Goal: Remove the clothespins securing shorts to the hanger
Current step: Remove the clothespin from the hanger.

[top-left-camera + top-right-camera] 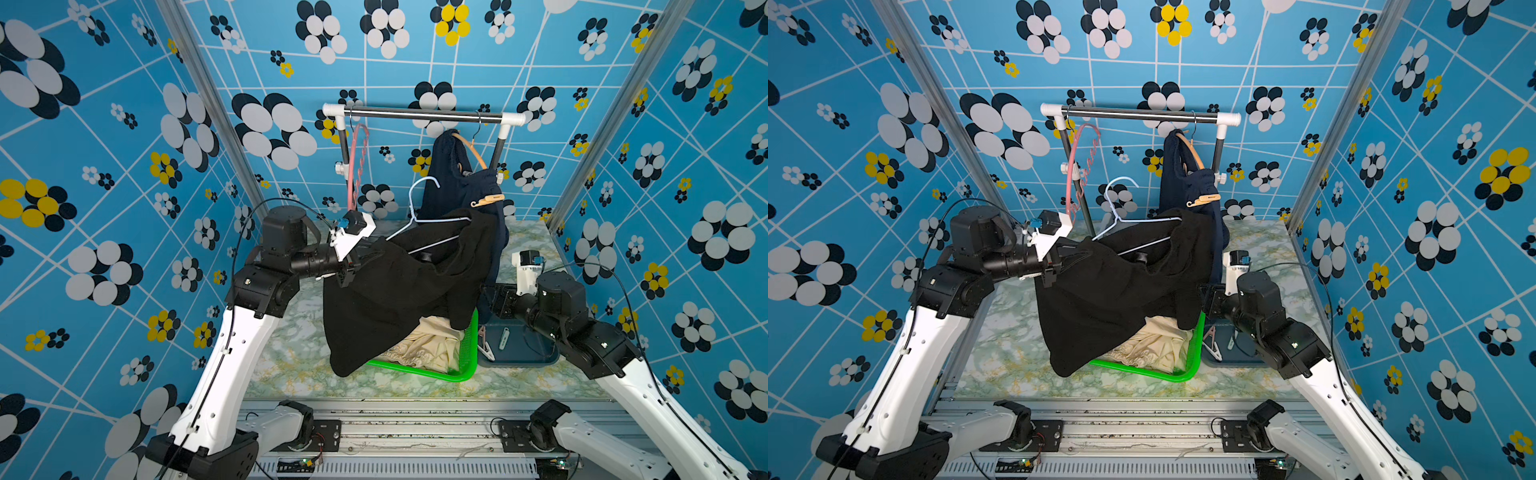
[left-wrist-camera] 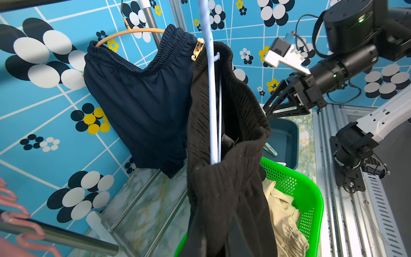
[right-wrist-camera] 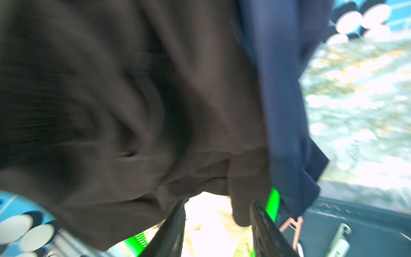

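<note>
The black shorts (image 1: 395, 291) hang over a pale blue hanger (image 1: 419, 195) above the basket. My left gripper (image 1: 352, 267) is shut on the black shorts, its jaws buried in the fabric. Navy shorts (image 1: 453, 183) hang from a wooden hanger (image 1: 473, 149) on the rail, with a tan clothespin (image 1: 488, 200) clipped at the waistband (image 2: 198, 50). My right gripper (image 3: 216, 204) is open just under the black shorts' hem, and a fold of that fabric dangles between its fingers. Beige shorts (image 1: 428, 345) lie in the basket.
A green basket (image 1: 467, 365) sits at the table's middle, with a dark blue bin (image 1: 528, 357) to its right. The bin holds a mint clothespin (image 1: 503, 337) and a pale one (image 1: 1212, 343). A pink hanger (image 1: 357, 166) hangs at the left end of the rack (image 1: 419, 114).
</note>
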You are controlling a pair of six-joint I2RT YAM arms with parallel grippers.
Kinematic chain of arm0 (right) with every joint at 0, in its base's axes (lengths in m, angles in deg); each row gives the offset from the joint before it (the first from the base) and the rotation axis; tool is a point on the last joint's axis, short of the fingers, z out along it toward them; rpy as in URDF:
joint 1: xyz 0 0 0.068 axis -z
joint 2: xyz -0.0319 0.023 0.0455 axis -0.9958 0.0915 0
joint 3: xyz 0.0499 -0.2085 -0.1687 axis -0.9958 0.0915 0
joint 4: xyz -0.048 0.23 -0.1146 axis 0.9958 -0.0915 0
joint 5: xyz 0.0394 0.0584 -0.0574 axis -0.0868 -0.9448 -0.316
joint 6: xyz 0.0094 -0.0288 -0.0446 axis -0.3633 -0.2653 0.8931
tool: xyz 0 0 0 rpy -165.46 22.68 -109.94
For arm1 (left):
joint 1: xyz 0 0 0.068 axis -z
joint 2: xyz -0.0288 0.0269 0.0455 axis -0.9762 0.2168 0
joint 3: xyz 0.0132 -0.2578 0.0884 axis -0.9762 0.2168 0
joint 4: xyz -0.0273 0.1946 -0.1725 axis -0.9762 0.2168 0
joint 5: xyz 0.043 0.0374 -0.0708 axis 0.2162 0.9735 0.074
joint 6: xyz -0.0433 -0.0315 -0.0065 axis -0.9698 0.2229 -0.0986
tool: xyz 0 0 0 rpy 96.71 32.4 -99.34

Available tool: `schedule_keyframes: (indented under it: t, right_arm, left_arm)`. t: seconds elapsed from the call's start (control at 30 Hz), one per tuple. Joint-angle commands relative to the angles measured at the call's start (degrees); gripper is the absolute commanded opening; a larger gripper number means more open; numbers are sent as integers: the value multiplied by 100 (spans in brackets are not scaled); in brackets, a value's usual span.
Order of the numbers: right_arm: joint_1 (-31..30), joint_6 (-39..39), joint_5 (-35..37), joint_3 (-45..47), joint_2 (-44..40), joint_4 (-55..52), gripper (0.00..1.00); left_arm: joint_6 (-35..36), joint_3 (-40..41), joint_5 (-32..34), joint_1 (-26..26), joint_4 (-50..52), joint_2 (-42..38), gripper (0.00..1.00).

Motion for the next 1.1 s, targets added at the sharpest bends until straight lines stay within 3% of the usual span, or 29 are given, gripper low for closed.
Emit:
schedule_keyframes:
  t: [0.0,0.2,0.43,0.7,1.07]
  right_arm:
    - [-429,299,188,-404,-66,-7,49]
    - [-887,586,247,-912,370,524,48]
    - [-1010,855,54,-1263,873,1364,47]
    - [-1215,1283,-220,-1329,1137,1787,46]
    - [-1333,1667,-265,-1826,1678,1587,54]
  left_arm:
    - [294,-217,-346,17,7,98,0]
    - [-129,409,191,474,-55,-21,0]
    - [-686,1143,997,1070,-186,-390,0]
    - [-1306,1638,711,1118,-561,-611,0]
    - [-1262,1503,691,1350,-469,-436,0]
